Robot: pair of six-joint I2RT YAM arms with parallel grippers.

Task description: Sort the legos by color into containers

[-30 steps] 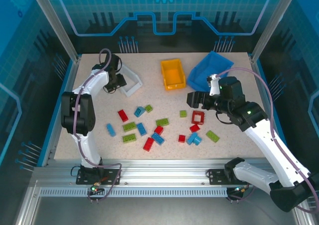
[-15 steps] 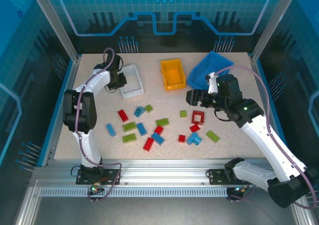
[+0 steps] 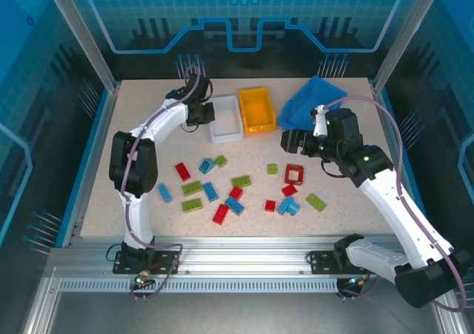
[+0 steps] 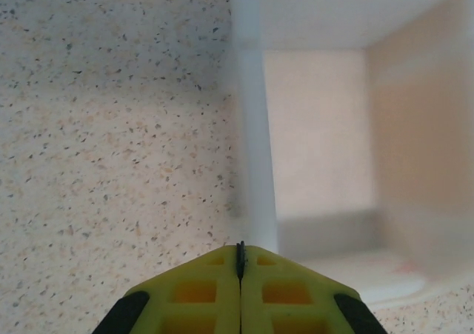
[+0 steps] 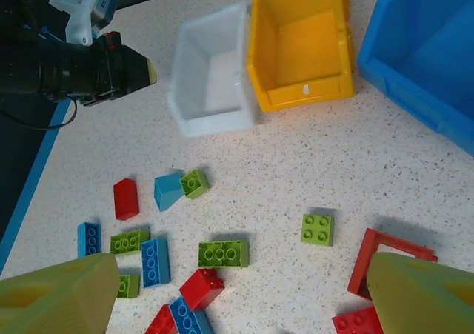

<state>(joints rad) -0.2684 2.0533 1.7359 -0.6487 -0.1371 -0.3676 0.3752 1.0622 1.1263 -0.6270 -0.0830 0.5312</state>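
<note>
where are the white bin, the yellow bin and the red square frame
white bin (image 5: 215, 82): right wrist view, bare inner floor
yellow bin (image 5: 304, 41): right wrist view, bare inner floor
red square frame (image 5: 361, 266): right wrist view, left bar

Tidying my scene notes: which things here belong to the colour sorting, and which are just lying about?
Part of the job:
legos
white bin
yellow bin
blue bin

Not part of the job (fixtures):
speckled table
aluminium rail
</note>
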